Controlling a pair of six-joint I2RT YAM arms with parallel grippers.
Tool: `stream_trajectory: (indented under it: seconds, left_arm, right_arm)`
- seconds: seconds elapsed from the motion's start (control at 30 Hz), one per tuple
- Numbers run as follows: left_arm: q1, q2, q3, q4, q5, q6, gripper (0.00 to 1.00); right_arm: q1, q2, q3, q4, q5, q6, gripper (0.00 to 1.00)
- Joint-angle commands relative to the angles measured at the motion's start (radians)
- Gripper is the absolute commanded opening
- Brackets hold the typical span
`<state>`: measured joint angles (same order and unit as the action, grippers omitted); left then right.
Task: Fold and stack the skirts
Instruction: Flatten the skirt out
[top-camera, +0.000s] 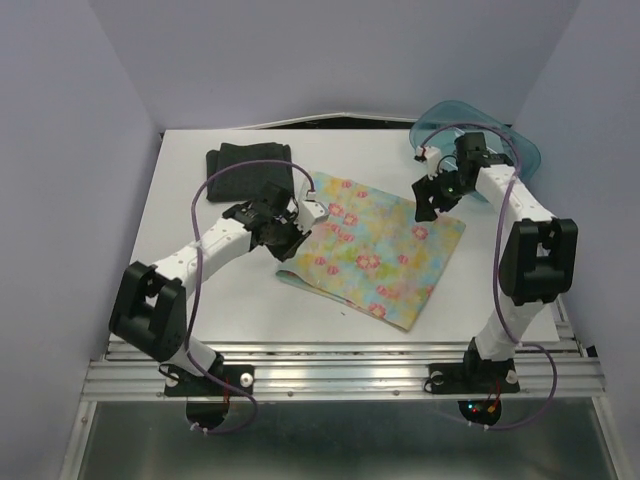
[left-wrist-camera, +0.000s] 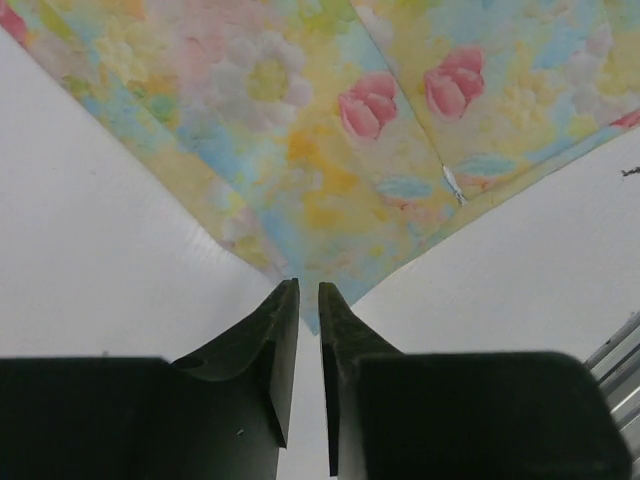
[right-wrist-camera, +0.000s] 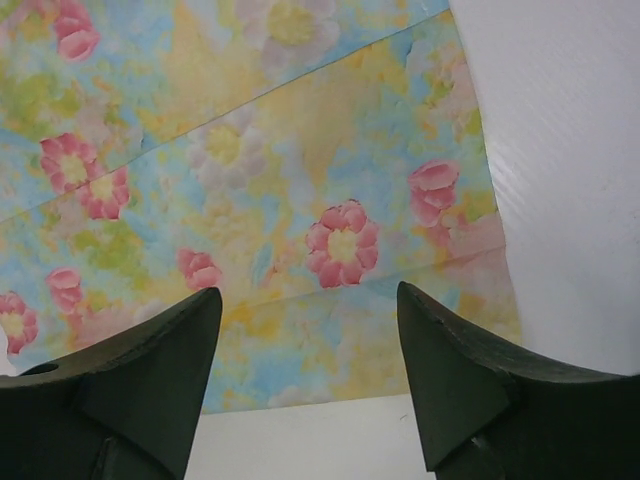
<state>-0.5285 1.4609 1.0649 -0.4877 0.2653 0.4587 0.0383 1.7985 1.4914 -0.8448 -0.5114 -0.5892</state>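
Observation:
The pastel floral skirt (top-camera: 375, 250) lies flat in the middle of the white table. The dark skirt (top-camera: 250, 170) sits folded at the back left. My left gripper (top-camera: 290, 243) hovers at the floral skirt's left corner. In the left wrist view its jaws (left-wrist-camera: 308, 288) stand a narrow gap apart with nothing between them, and the corner of the floral skirt (left-wrist-camera: 330, 150) lies just past the tips. My right gripper (top-camera: 426, 208) hangs over the skirt's far right edge. Its jaws (right-wrist-camera: 308, 290) are wide apart above the floral skirt (right-wrist-camera: 300, 170) and hold nothing.
A translucent teal bin (top-camera: 505, 135) stands at the back right corner, just behind my right arm. Bare white table (top-camera: 215, 310) shows in front of the skirt. A metal rail (top-camera: 340, 365) runs along the near edge. Walls close in the left, back and right sides.

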Motion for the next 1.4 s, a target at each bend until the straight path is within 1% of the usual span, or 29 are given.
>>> stream_trajectory:
  seconds: [0.0,0.03,0.13,0.17,0.33,0.43,0.47,0.5,0.57,0.6,0.67,0.77,0.8,0.83,0.87,0.9,0.93,0.97,1.0,1.07,1.1,1.13,1.2,1.23,1.3,1.37]
  left_arm:
    - [-0.001,0.088,-0.017,0.052,0.023,-0.072,0.23]
    - [-0.001,0.119,-0.026,0.051,0.009,-0.062,0.19]
    - [0.001,0.156,-0.065,0.034,-0.063,-0.048,0.16]
    - [0.002,0.164,-0.074,0.026,-0.096,-0.045,0.16]
    - [0.010,0.197,-0.120,0.014,-0.176,-0.035,0.15]
    - [0.013,0.236,-0.094,0.032,-0.208,-0.028,0.19]
    - [0.016,0.243,-0.082,0.035,-0.212,-0.023,0.23]
    - [0.018,0.266,-0.050,0.043,-0.222,-0.017,0.26]
    - [0.030,0.297,-0.007,0.055,-0.232,-0.015,0.31]
    - [0.038,0.315,0.050,0.057,-0.235,-0.015,0.32]
    - [0.051,0.366,0.107,0.061,-0.241,-0.017,0.33]
    - [0.058,0.429,0.225,0.064,-0.255,-0.018,0.34]
    - [0.062,0.446,0.254,0.064,-0.255,-0.017,0.34]
    - [0.064,0.478,0.311,0.061,-0.283,-0.017,0.34]
    - [0.065,0.492,0.337,0.060,-0.291,-0.015,0.34]
    - [0.067,0.507,0.363,0.058,-0.290,-0.009,0.34]
    - [0.068,0.530,0.412,0.051,-0.288,-0.003,0.34]
    - [0.068,0.538,0.437,0.046,-0.288,0.004,0.35]
    - [0.071,0.544,0.461,0.040,-0.291,0.014,0.36]
    - [0.081,0.543,0.521,0.023,-0.288,0.020,0.38]
    - [0.085,0.533,0.536,0.018,-0.284,0.020,0.38]
    - [0.090,0.524,0.555,0.017,-0.281,0.023,0.40]
    - [0.105,0.486,0.563,0.011,-0.275,0.024,0.41]
    - [0.110,0.455,0.561,0.008,-0.273,0.028,0.42]
    - [0.116,0.425,0.547,-0.006,-0.261,0.026,0.43]
    - [0.117,0.367,0.497,-0.017,-0.198,0.020,0.42]
  right_arm:
    - [0.017,0.059,0.063,0.021,0.071,0.058,0.75]
    - [0.026,0.073,0.053,0.024,0.083,0.057,0.74]
    - [0.038,0.120,-0.008,0.039,0.148,0.049,0.72]
    - [0.049,0.131,-0.026,0.042,0.190,0.042,0.72]
    - [0.060,0.179,-0.147,0.043,0.290,-0.006,0.68]
    - [0.071,0.176,-0.238,0.035,0.320,-0.049,0.68]
    - [0.080,0.161,-0.259,0.029,0.323,-0.069,0.68]
    - [0.092,0.150,-0.305,0.018,0.326,-0.080,0.68]
    - [0.112,0.125,-0.345,0.003,0.329,-0.109,0.68]
    - [0.138,0.096,-0.382,-0.013,0.329,-0.115,0.68]
    - [0.173,0.062,-0.417,-0.028,0.327,-0.130,0.68]
    - [0.279,-0.005,-0.480,-0.075,0.297,-0.127,0.68]
    - [0.349,-0.022,-0.496,-0.097,0.275,-0.123,0.68]
    - [0.388,-0.056,-0.516,-0.111,0.261,-0.121,0.68]
    - [0.425,-0.070,-0.517,-0.132,0.240,-0.112,0.69]
    - [0.460,-0.082,-0.516,-0.172,0.179,-0.101,0.70]
    - [0.519,-0.102,-0.507,-0.190,0.144,-0.089,0.74]
    - [0.543,-0.108,-0.469,-0.210,0.107,-0.065,0.76]
    - [0.557,-0.114,-0.438,-0.249,0.024,-0.054,0.77]
    - [0.557,-0.123,-0.357,-0.281,-0.054,-0.003,0.78]
    - [0.557,-0.123,-0.267,-0.289,-0.073,0.017,0.79]
    - [0.557,-0.123,-0.222,-0.293,-0.078,0.029,0.79]
    - [0.502,-0.114,-0.111,-0.272,-0.088,0.072,0.80]
    - [0.480,-0.107,-0.087,-0.261,-0.079,0.081,0.80]
    - [0.424,-0.075,-0.048,-0.246,-0.021,0.086,0.78]
    - [0.399,-0.047,-0.042,-0.211,0.048,0.071,0.74]
